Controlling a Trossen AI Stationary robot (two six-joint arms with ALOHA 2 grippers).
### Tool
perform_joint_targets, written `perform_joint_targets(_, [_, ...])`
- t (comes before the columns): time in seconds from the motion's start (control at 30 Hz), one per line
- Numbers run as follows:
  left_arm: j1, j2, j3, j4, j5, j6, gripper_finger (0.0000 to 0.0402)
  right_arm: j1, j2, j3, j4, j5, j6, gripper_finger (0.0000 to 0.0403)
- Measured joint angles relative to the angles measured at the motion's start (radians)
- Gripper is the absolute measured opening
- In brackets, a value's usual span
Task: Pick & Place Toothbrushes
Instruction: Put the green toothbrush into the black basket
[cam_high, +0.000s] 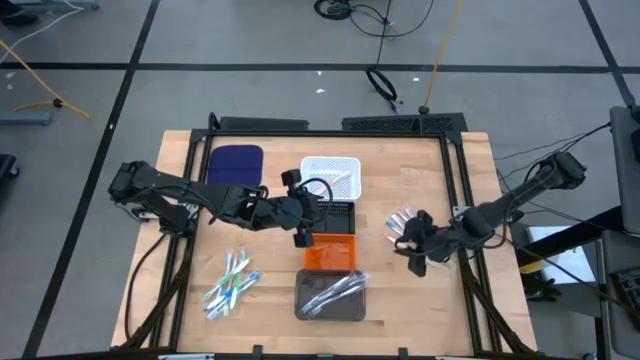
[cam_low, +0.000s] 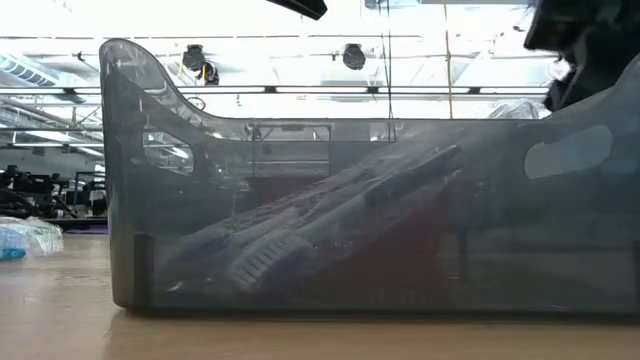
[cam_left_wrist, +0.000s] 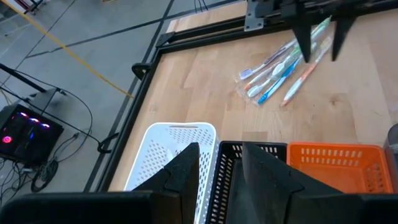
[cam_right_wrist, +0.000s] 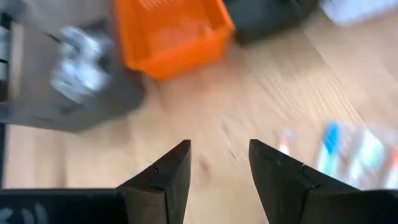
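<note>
Grey tray (cam_low: 360, 230) fills the low view almost edge to edge, with wrapped toothbrushes lying slantwise inside it; in the high view it sits at the lower centre of the bench (cam_high: 180, 260), just below the orange tray (cam_high: 331, 251). Above those come a black tray (cam_high: 335, 213) and a white tray (cam_high: 331, 176) in a column, likely so each colour gets its own bin.

Two loose piles of toothbrushes remain: one at lower left (cam_high: 232, 283), one right of centre (cam_high: 400, 225). A dark blue pad (cam_high: 235, 163) lies at upper left.

The left end effector (cam_high: 303, 232) hangs over the black and orange trays at centre frame, its fingers (cam_left_wrist: 186, 171) parted with nothing between them, probably because it is over a drop-off spot. The right end effector (cam_high: 412, 248) hovers just beside the right-hand pile, fingers (cam_right_wrist: 168, 171) also spread and empty, seemingly poised for a pick there.
</note>
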Motion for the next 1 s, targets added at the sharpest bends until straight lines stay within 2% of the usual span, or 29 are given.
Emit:
perform_joint_targets(0.27, [0.002, 0.0, 0.0, 0.002, 0.0, 0.0, 0.0124, 0.0, -0.008, 0.0, -0.198, -0.077, 0.14, 0.0153])
perform_joint_targets(0.47, [0.002, 0.0, 0.0, 0.008, 0.0, 0.0, 0.0124, 0.0, -0.008, 0.0, -0.332, -0.077, 0.206, 0.0153])
perform_joint_targets(1.0, [0.002, 0.0, 0.0, 0.008, 0.0, 0.0, 0.0124, 0.0, 0.029, 0.0, -0.442, -0.098, 0.295, 0.0153])
